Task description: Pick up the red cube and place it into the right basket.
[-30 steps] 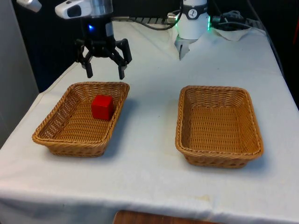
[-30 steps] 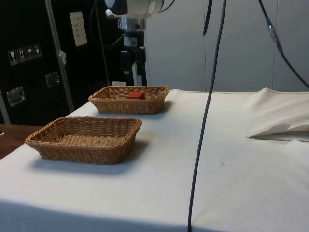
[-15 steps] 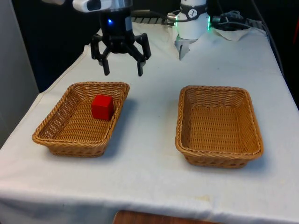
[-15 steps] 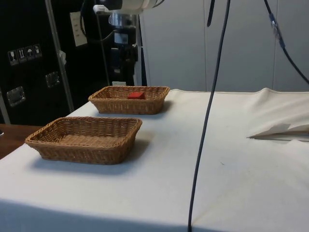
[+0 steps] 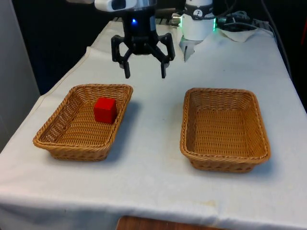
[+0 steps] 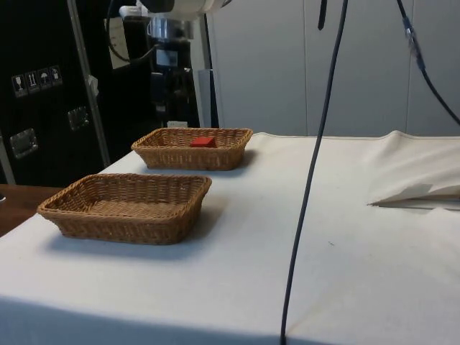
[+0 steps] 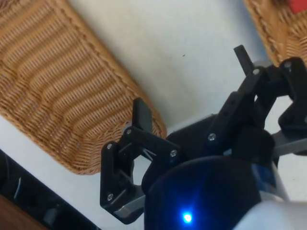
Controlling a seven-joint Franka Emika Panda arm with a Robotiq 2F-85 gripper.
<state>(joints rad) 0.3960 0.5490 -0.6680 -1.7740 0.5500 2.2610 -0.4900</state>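
Note:
The red cube (image 5: 105,109) lies in the left wicker basket (image 5: 103,87), towards its far end; in the side view the cube (image 6: 203,142) sits in the farther basket (image 6: 215,157). The right basket (image 5: 221,91) holds nothing and is the nearer basket (image 6: 126,208) in the side view. My gripper (image 5: 144,74) hangs open and empty above the cloth, beyond the gap between the baskets and well above the rims. In the wrist view the gripper (image 7: 192,86) spreads its fingers (image 7: 142,115) over white cloth, with the empty basket (image 7: 108,72) to one side and a corner of the cube (image 7: 297,4) to the other.
The robot's base (image 5: 197,24) and cables stand at the far end of the table. A dark cable (image 6: 309,172) hangs across the side view. The cloth is rumpled near the arm's end (image 6: 420,192). A strip of cloth (image 5: 153,124) separates the baskets.
The gripper has swung towards the front view's right, from over the left basket's far rim to behind the gap between baskets. It stays open and empty. The cube has not moved.

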